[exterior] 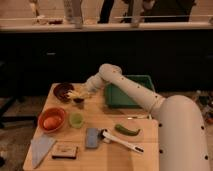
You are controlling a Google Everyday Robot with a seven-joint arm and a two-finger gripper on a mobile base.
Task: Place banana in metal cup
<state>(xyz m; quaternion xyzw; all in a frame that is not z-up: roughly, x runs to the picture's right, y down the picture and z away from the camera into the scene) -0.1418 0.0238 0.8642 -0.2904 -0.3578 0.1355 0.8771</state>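
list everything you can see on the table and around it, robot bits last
banana: 1, pale yellow, far left of table, at the end effector
metal cup: 1, dark grey, just below the banana
dark bowl: 1, brown, far left corner
orange bowl: 1, orange, left side
green cup: 1, light green, right of orange bowl
green bin: 1, green, far right
green vegetable: 1, green, near right
brush: 1, white handle, near centre
grey sponge: 1, near centre
cloth: 1, pale, near left
end effector: 1, white arm, over the far left
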